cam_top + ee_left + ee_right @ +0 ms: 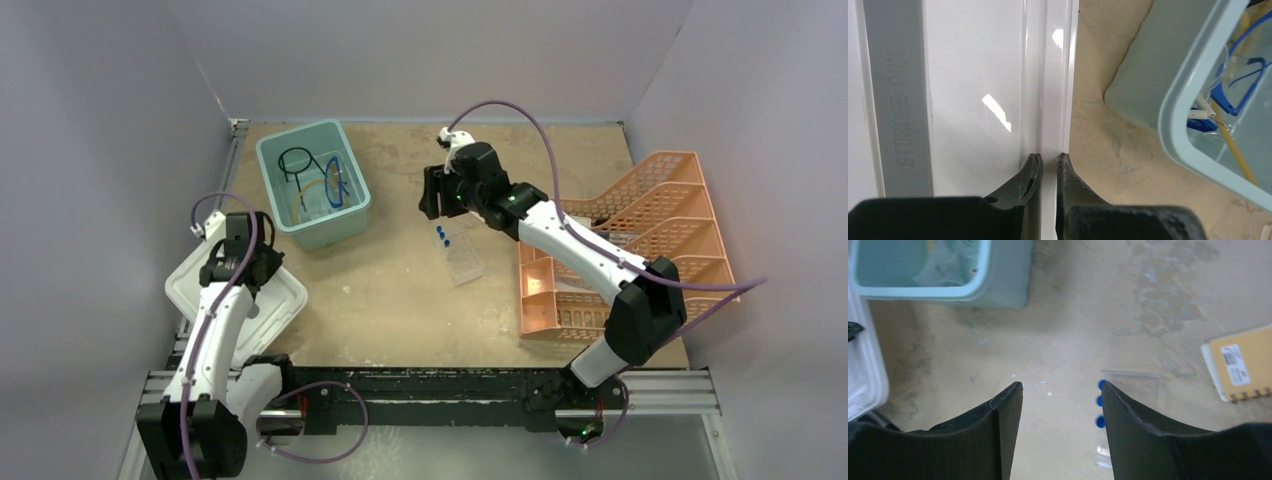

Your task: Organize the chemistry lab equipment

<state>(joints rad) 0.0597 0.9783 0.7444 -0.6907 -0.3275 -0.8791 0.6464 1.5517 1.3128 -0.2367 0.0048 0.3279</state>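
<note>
Grey walls close in a brown bench (400,300) on three sides. Near the far left corner we see the teal tub (362,208), which holds the black wire ring tripod (296,160), the blue-framed clear goggles (335,180) and the amber tubing (1233,145). At the near left edge the white lid (285,305) is held up off the bench. The left end effector (1048,160) is pinched nearly closed on the lid's raised rim, one finger on each side. Mid-bench we find the clear rack (463,260) with its blue-capped tubes (441,236) lying flat. The right end effector (1062,390) hangs just above the rack's far end, spread wide and gripping nothing. The orange tiered mesh tray (690,215) sits along the right edge.
</note>
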